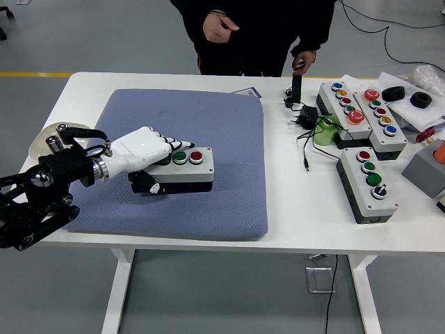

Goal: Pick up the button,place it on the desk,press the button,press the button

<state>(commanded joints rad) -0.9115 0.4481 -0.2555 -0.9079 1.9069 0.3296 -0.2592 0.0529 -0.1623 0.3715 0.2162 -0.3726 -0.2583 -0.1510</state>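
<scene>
On the pad [229, 153], left fingers [167, 145] clasp button box [186, 167].

The button box [182, 169] lies on the pad [229, 160], left of three more boxes [367, 182]

Blue mat [208, 125] on white table [292, 216]; three button boxes [368, 182] right; person [257, 31] behind.

White table [181, 250] (grey floor [69, 42])
</scene>
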